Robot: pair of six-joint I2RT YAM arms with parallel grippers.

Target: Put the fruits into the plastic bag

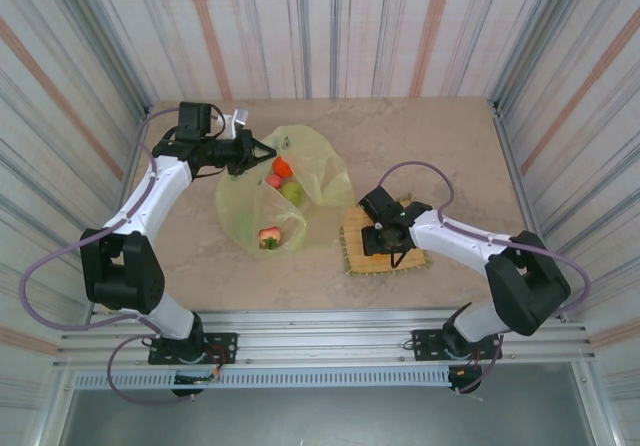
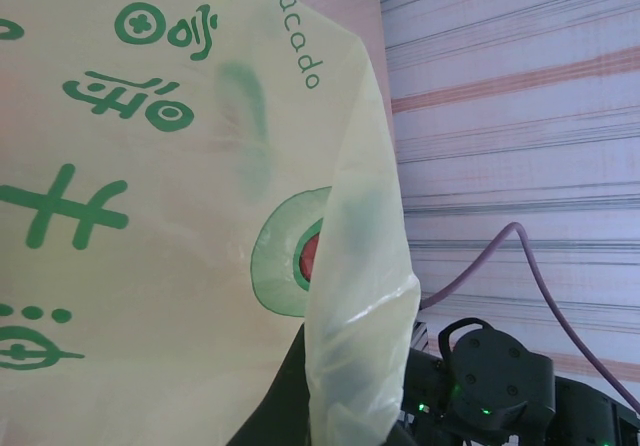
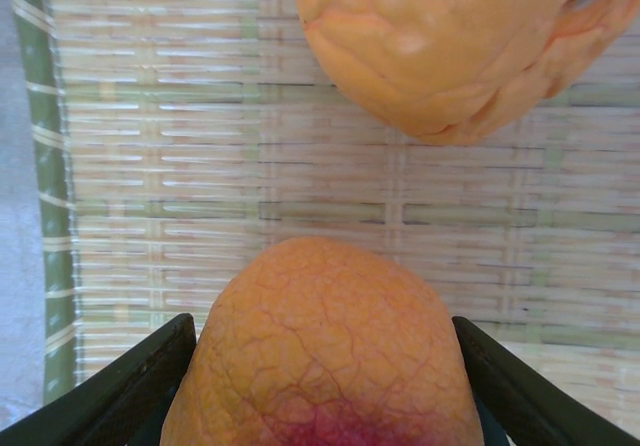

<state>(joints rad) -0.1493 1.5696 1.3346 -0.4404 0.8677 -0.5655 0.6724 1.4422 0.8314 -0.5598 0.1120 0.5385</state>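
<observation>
Item: dimpled toy orange (image 3: 325,351), light, firm, round, likely to roll; best taken across its widest girth. Location: square woven straw mat (image 1: 351,256), at 4 o'clock from the thin translucent yellow-green plastic bag (image 1: 325,171); a second orange (image 3: 450,36) sits apart at 1 o'clock. Right jaws straddle the first orange; whether they pinch it cannot be told. Left jaws clenched on the limp, slippery bag's rim at 11 o'clock. The bag's right edge reaches the mat's upper left corner.

A beige marbled surface (image 1: 450,146) is carrying two things: a yellow-green plastic bag (image 1: 320,166) is lying spread near the middle, and a square woven mat (image 1: 355,256) is sitting flat just right of the bag.
</observation>
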